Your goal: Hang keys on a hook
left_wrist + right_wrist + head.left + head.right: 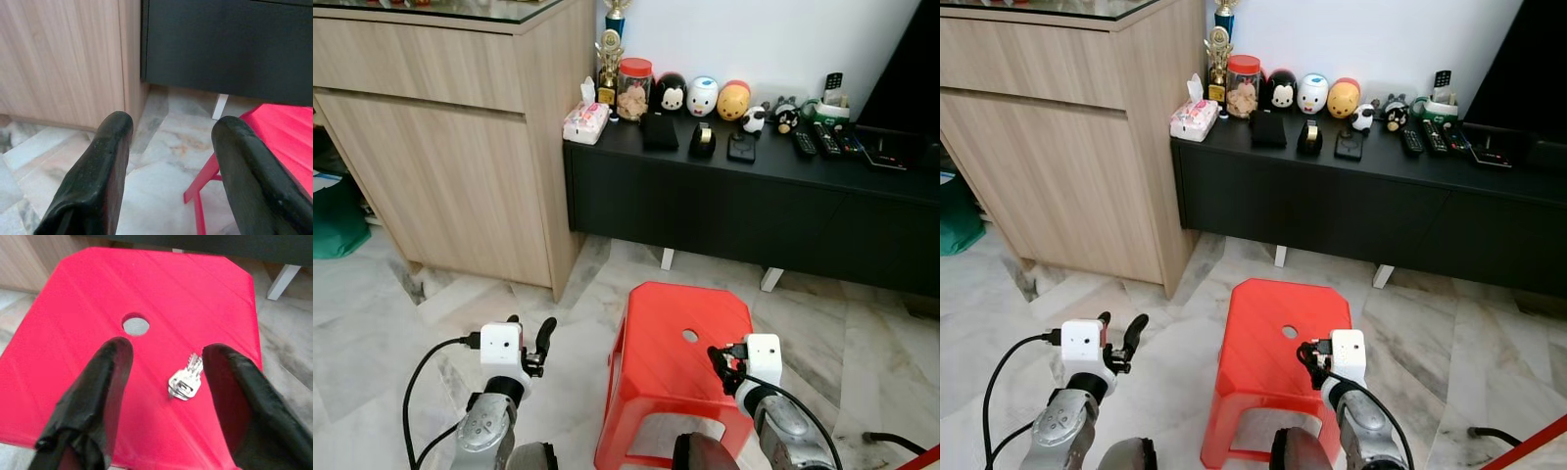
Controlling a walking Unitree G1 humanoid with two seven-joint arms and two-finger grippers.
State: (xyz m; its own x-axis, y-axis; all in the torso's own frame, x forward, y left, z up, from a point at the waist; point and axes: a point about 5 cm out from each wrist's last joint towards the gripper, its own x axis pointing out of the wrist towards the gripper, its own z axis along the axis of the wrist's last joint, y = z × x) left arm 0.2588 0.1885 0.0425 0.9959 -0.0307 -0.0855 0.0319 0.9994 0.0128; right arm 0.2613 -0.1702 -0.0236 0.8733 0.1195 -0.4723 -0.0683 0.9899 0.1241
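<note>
A small bunch of silver keys [185, 382] lies flat on the top of a red plastic stool [671, 318], a little to one side of the round hole [135, 325] in the seat. My right gripper [166, 350] hovers just above the seat, open, with the keys between its two black fingers and apart from both. In the left eye view, that gripper [722, 364] is over the stool's near right part. My left gripper [530, 338] is open and holds nothing, out over the marble floor to the left of the stool.
A low black cabinet [754, 211] stands against the wall beyond the stool, carrying a jar, toy figures and remotes. A tall wooden cabinet [450, 166] is at the left, with a green bag [335, 220] beside it. A black cable [891, 441] lies on the floor at the right.
</note>
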